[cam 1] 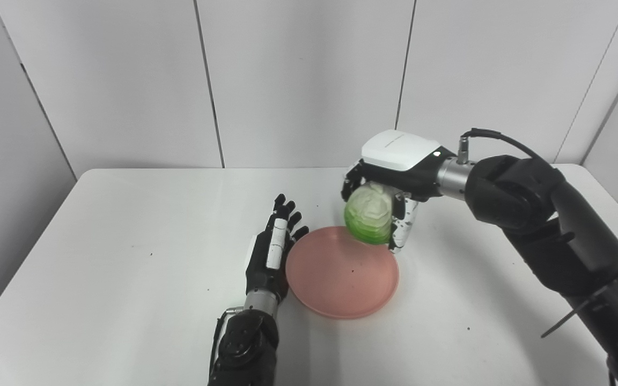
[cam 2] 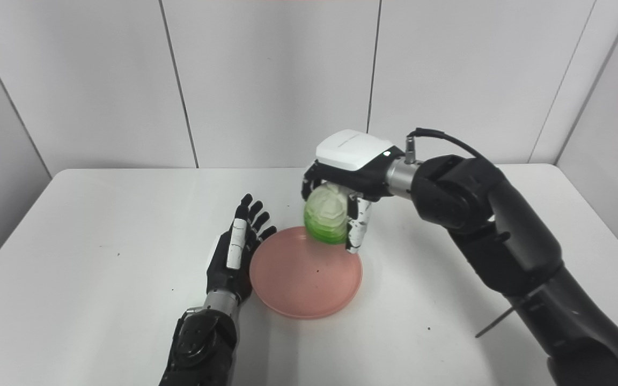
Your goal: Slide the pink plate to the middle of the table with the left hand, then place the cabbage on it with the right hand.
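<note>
Pink plate (cam 1: 342,273) is lying near the middle of the table (cam 1: 126,257), so the slide looks done; the left hand (cam 1: 272,246) is held edgewise just beside its left rim, fingers spread and holding nothing. The right hand (cam 1: 389,182) is gripping the cabbage (cam 1: 369,213) from above, carrying it in the air over the plate's far rim, so lowering and release are remaining. Fingers (cam 1: 401,228) are covering part of the cabbage, its gap above the plate is hard to judge, and both arms are running off the bottom edge.
</note>
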Robot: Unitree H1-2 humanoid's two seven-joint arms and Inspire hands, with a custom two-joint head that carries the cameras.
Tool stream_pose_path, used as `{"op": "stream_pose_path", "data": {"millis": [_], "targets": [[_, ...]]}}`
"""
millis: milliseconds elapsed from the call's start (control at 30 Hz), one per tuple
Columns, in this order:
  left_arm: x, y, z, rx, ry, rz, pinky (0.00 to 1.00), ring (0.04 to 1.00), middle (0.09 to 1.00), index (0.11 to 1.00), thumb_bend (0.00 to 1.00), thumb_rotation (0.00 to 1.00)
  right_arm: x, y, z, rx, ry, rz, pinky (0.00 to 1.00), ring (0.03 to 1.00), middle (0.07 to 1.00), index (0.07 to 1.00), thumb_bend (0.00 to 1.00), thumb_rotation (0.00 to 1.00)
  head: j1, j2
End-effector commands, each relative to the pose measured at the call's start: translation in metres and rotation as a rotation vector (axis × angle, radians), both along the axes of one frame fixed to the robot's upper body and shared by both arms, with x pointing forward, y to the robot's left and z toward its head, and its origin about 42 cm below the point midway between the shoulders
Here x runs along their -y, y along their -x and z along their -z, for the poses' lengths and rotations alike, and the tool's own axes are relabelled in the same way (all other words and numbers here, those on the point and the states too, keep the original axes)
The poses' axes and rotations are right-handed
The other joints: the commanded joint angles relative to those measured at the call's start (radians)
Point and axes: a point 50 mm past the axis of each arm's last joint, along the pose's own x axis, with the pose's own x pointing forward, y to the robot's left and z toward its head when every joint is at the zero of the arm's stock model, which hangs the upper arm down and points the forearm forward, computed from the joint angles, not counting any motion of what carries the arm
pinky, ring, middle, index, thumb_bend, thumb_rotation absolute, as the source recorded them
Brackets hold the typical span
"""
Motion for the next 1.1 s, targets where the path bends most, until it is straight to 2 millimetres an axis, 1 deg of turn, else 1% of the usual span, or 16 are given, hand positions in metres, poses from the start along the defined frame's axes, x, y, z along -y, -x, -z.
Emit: {"op": "stream_pose_path", "data": {"millis": [0,67,167,200,233,333,433,600,733,933,1067], "targets": [[-0.003,0.003,0.006,-0.028,0.000,-0.004,0.87,0.950,0.974,0.984,0.92,0.84,-0.009,0.002,-0.021,0.081,-0.036,-0.047,0.32,0.392,0.473,0.518,0.52,0.00,0.002,0.000],[-0.003,0.003,0.006,-0.030,0.002,-0.006,0.87,0.950,0.973,0.985,0.91,0.84,-0.015,0.002,-0.014,0.070,-0.032,-0.048,0.31,0.387,0.465,0.519,0.52,0.00,0.003,-0.001],[-0.003,0.003,0.005,-0.032,0.004,-0.006,0.87,0.952,0.974,0.984,0.91,0.84,-0.020,0.001,-0.003,0.058,-0.034,-0.051,0.31,0.405,0.479,0.505,0.52,0.00,0.003,-0.001],[-0.003,0.003,0.005,-0.030,0.000,-0.005,0.87,0.952,0.975,0.984,0.91,0.83,-0.021,0.000,0.003,0.056,-0.038,-0.060,0.31,0.409,0.482,0.503,0.52,0.00,0.004,0.000],[-0.003,0.003,0.005,-0.029,-0.003,-0.004,0.86,0.950,0.973,0.985,0.92,0.84,-0.022,0.000,0.008,0.056,-0.041,-0.068,0.37,0.436,0.523,0.476,0.52,0.00,0.004,0.000],[-0.003,0.003,0.004,-0.029,-0.004,0.001,0.86,0.953,0.974,0.986,0.92,0.84,-0.024,0.000,0.026,0.045,-0.041,-0.085,0.38,0.448,0.533,0.468,0.52,0.00,0.002,0.002],[-0.002,0.003,0.004,-0.029,-0.001,0.000,0.87,0.953,0.975,0.987,0.92,0.84,-0.026,0.001,0.036,0.045,-0.020,-0.080,0.39,0.460,0.533,0.466,0.52,0.00,0.003,0.004],[-0.001,0.003,0.003,-0.029,-0.005,0.000,0.87,0.954,0.978,0.990,0.92,0.84,-0.027,0.000,0.046,0.056,-0.008,-0.081,0.40,0.465,0.518,0.472,0.52,0.00,0.001,0.009],[-0.001,0.002,0.003,-0.029,0.002,0.003,0.88,0.960,0.980,0.987,0.93,0.83,-0.027,-0.002,0.052,0.067,-0.019,-0.093,0.38,0.444,0.510,0.487,0.52,0.00,0.000,0.010],[-0.001,0.003,0.003,-0.030,0.000,0.004,0.87,0.961,0.978,0.986,0.92,0.83,-0.026,-0.004,0.059,0.078,-0.032,-0.110,0.38,0.434,0.513,0.492,0.52,0.00,-0.001,0.015],[-0.001,0.003,0.002,-0.031,-0.004,0.007,0.87,0.956,0.978,0.991,0.91,0.84,-0.026,-0.003,0.062,0.059,-0.056,-0.129,0.39,0.441,0.533,0.483,0.52,0.00,-0.003,0.017]]}}
